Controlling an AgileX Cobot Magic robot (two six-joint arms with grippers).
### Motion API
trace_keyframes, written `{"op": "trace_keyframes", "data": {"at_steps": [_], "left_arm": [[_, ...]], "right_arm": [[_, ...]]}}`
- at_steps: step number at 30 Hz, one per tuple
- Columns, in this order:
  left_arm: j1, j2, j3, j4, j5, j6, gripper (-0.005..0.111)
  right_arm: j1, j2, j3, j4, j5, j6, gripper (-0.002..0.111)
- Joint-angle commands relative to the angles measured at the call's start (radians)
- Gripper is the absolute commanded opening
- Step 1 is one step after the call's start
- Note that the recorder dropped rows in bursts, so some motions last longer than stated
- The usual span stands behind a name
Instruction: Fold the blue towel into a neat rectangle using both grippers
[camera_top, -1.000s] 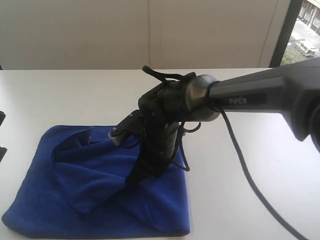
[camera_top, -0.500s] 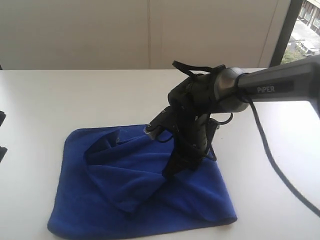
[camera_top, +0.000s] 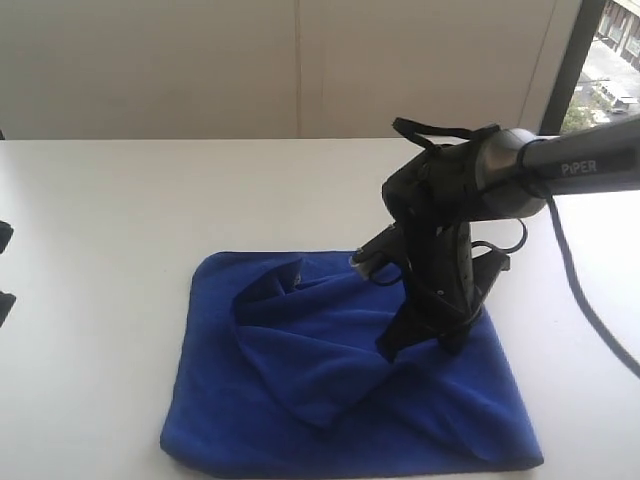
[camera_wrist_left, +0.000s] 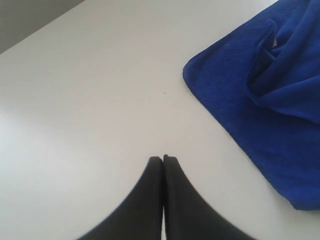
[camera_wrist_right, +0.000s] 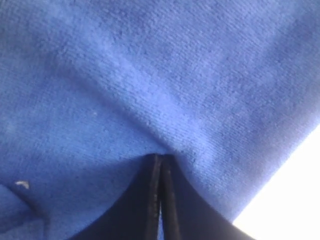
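Blue microfibre fills nearly the whole right wrist view. The blue towel (camera_wrist_right: 100, 75) sits so close to the lens that its outline is cut off, save where one border meets the white surface (camera_wrist_right: 295, 200). The right gripper (camera_wrist_right: 160, 157) has its jaws clenched on a raised ridge of the cloth, which puckers toward the tips; how much cloth lies between them is hidden. A pale fleck (camera_wrist_right: 21, 185) on the pile is too small to identify.

In the exterior view the towel lies rumpled on the surface, a loose flap folded across its middle. The jaw tips are lost against the dark crease beneath them. The black arm (camera_top: 590, 165) runs out of frame on the right.

The left gripper (camera_wrist_left: 162, 159), jaws pressed together with nothing between them, hangs over bare surface, apart from a towel corner. Farthest back stand a pale wall (camera_top: 200, 70) and a sliver of window (camera_top: 615, 60).
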Motion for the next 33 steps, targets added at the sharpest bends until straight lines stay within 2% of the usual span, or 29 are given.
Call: {"op": "trace_keyframes", "data": {"at_steps": [1,8,14,17,22,25,31,33], "left_arm": [[0.002,-0.005,0.006,-0.012,-0.002,-0.01,0.0],[0.002,0.006,0.013,-0.042,-0.021,-0.003,0.0],[0.002,0.089,0.013,-0.074,-0.028,0.011,0.0],[0.002,0.142,0.008,-0.174,-0.028,0.105,0.0],[0.002,0.251,-0.055,-0.478,0.077,0.427,0.0],[0.002,0.335,-0.094,-0.594,0.164,0.545,0.0],[0.007,0.485,-0.117,-0.662,0.256,0.615,0.0],[0.032,0.517,-0.129,-0.773,0.323,0.715,0.0]], "right_arm": [[-0.019,0.05,0.059,0.007,0.04,0.016,0.0],[-0.019,-0.043,0.059,0.007,-0.055,0.014,0.0],[-0.019,-0.158,0.059,0.007,-0.075,-0.006,0.0],[-0.019,-0.211,0.059,0.007,-0.078,-0.023,0.0],[-0.019,-0.32,0.059,0.03,-0.089,-0.051,0.0],[-0.019,-0.398,0.066,0.136,-0.085,-0.138,0.0],[-0.019,-0.515,0.124,0.519,-0.073,-0.483,0.0],[-0.019,-0.529,0.147,0.604,-0.078,-0.551,0.0]]}}
